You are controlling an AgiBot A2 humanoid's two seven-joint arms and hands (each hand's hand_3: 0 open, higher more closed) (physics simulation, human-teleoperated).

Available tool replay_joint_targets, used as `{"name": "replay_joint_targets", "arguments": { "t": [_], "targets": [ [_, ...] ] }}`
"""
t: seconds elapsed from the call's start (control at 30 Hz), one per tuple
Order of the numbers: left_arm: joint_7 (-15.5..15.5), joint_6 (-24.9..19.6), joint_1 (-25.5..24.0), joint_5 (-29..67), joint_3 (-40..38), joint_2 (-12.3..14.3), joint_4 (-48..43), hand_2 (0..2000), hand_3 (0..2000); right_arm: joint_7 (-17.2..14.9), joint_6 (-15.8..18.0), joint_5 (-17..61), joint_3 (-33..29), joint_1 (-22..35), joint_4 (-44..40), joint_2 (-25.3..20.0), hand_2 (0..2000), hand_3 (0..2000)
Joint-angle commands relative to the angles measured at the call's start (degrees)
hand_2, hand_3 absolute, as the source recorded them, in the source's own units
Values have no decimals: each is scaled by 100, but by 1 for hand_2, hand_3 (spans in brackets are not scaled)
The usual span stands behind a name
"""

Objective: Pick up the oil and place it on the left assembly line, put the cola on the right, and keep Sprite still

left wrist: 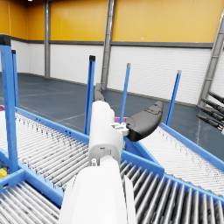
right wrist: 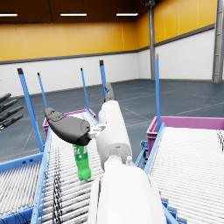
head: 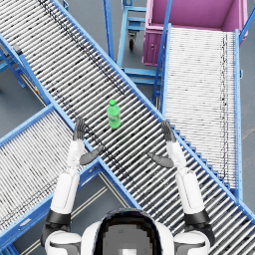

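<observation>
**Both hands open, flanking a Sprite that is to be left alone**

The Sprite [head: 113, 114], a green bottle, stands upright on the middle line [head: 74, 64], between the two hands and a little farther out than either. The left hand [head: 79, 144] and right hand [head: 170, 147] hover over the rollers with fingers [head: 79, 128] apart and nothing in them. Neither touches the bottle.

That fits the task: this bottle is the one to leave where it is, so raised, empty hands make sense here. No oil or cola shows in any view, so there is nothing to grasp yet, and the hands look poised to wait for one.

The left line [head: 30, 154] lies near left for the oil. The right line [head: 199, 89] lies far right, leading to a purple bin [head: 199, 12], for the cola.
</observation>
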Motion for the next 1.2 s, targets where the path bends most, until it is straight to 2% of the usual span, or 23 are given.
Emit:
{"name": "replay_joint_targets", "arguments": {
  "t": [0.03, 1.2],
  "targets": [
    [0, 0, 0, 0, 0, 0, 0, 0, 0, 0, 0, 0, 0, 0, 0, 0, 0, 0],
    [0, 0, 0, 0, 0, 0, 0, 0, 0, 0, 0, 0, 0, 0, 0, 0, 0, 0]
  ]
}}
